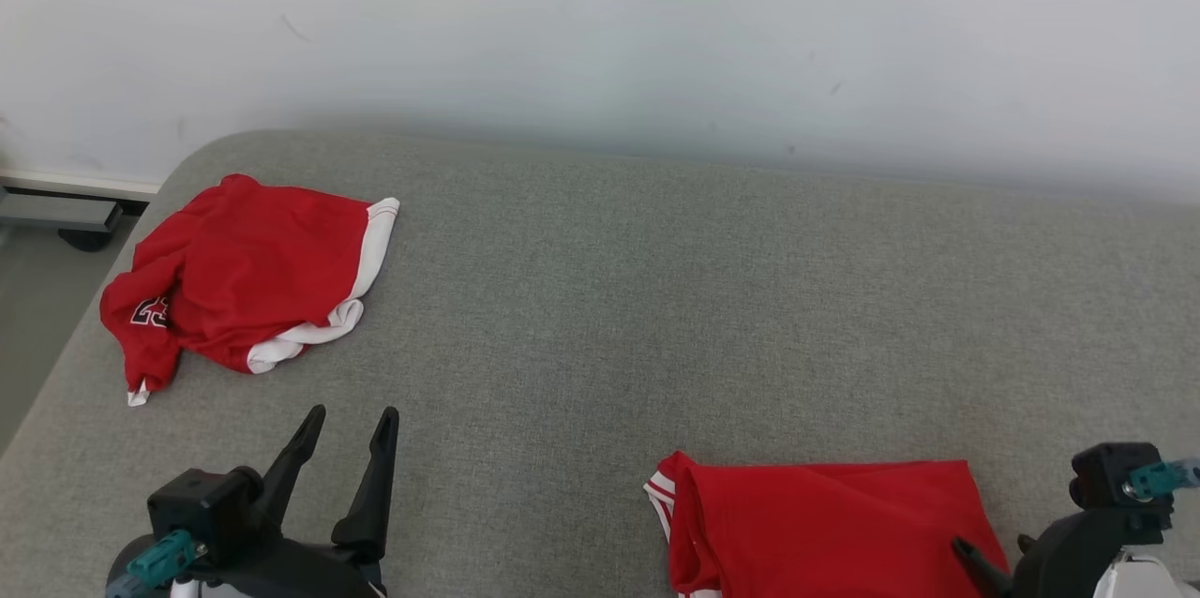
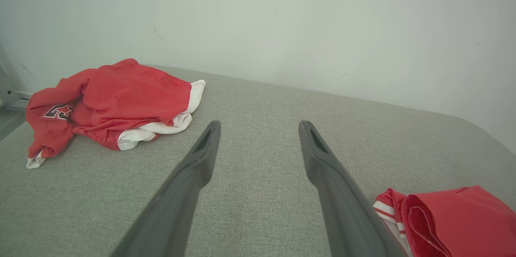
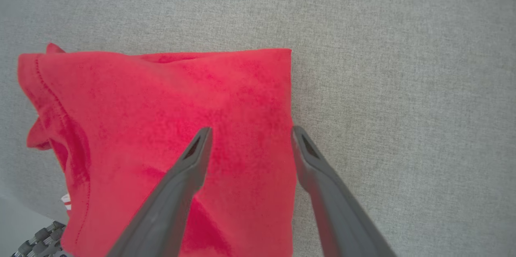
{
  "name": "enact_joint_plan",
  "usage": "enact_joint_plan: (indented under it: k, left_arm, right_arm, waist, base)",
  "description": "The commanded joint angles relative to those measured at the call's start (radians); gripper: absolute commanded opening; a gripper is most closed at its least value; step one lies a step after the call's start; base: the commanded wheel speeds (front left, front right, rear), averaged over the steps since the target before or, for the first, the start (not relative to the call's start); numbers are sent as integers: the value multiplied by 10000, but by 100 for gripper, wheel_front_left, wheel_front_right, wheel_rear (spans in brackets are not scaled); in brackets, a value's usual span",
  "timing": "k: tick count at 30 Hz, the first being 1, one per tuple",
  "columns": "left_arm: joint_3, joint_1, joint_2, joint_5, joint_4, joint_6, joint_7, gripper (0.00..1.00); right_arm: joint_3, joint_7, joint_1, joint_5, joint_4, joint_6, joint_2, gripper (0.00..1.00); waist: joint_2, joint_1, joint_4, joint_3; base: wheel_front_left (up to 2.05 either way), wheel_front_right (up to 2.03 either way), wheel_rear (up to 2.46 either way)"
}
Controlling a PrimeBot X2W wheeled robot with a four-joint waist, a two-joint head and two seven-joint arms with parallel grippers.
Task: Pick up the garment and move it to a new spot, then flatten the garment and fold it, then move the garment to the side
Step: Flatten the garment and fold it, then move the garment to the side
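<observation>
**Head view.** The left claw (image 1: 352, 412) rises from the lower left, well to the left of the folded garment (image 1: 825, 523). Its two fingers are spread wide, point up the view, and hold nothing. The right claw (image 1: 992, 544) sits at the right end of the folded garment. Its body is cut by the frame edge, so only one fingertip and a stub of the other show against the red cloth. The folded garment lies on the grey padded surface (image 1: 656, 298), and its near part is cut off by the bottom edge. A crumpled garment (image 1: 244, 279), red with white trim, lies far left of the folded garment and further back towards the wall (image 1: 600, 17).

**Left wrist view.** The left claw (image 2: 260, 126) is held well above bare surface, jaws wide apart and empty. The crumpled garment (image 2: 121, 100) lies ahead on the left, with a printed number partly hidden in its folds. A corner of the folded garment (image 2: 455, 216) shows at the lower right, behind one finger.

**Right wrist view.** The right claw (image 3: 252, 131) points down at the folded garment (image 3: 161, 108), jaws well apart with no cloth gripped. One finger lies over the cloth and the other at its right edge. It is unclear whether the tips touch the cloth.
</observation>
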Motion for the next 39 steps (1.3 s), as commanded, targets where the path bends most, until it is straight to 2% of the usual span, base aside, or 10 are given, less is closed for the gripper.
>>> enact_joint_plan:
  k: [1,13,20,21,22,24,25,29,33,39]
  left_arm:
    - [1,-122,84,-5,-42,29,5,100]
    - [-55,-237,125,-14,-45,4,53,100]
    - [-78,-333,123,-37,1,-22,66,100]
    - [-82,-344,122,-43,1,-25,68,100]
    - [-82,-344,122,-43,1,-25,68,100]
    - [-90,-359,112,-52,8,-28,70,100]
    - [-95,-364,105,-56,13,-26,67,100]
    - [-100,-399,93,-64,13,-13,51,100]
    - [-66,-448,148,-29,-36,24,1,100]
    - [-70,-630,165,89,-69,5,-39,100]
  right_arm:
    - [-119,-89,-11,149,157,-22,-31,100]
    - [-595,-560,-425,488,2084,-22,-32,100]
    - [-322,-641,-964,945,3216,-21,-24,99]
    - [-277,-640,-1029,949,3308,-21,-24,49]
    - [-277,-640,-1029,949,3308,-21,-24,49]
    - [-121,-621,-1191,898,3417,-21,-14,8]
    - [-23,-621,-1284,872,3417,-18,-14,0]
    - [403,-501,-1660,589,3131,-18,-23,0]
    - [666,-182,-2383,-624,2695,-18,-39,0]
    - [475,-327,-3413,-1083,3118,-19,-441,0]
  waist:
    - [-1,-1,4,31]
    - [-1,-1,90,229]
    - [-1,-1,106,282]
    - [-1,-1,112,284]
    - [-1,-1,112,284]
    - [-1,-1,127,289]
    - [-1,-1,133,290]
    - [-1,-1,127,342]
    - [-1,-1,-1,529]
    - [-1,-1,-256,780]
  base:
    - [0,0,0]
    - [0,0,0]
    - [0,0,0]
    - [0,0,0]
    - [0,0,0]
    - [0,0,0]
    - [0,0,0]
    - [0,0,0]
    - [0,0,0]
    - [0,0,0]
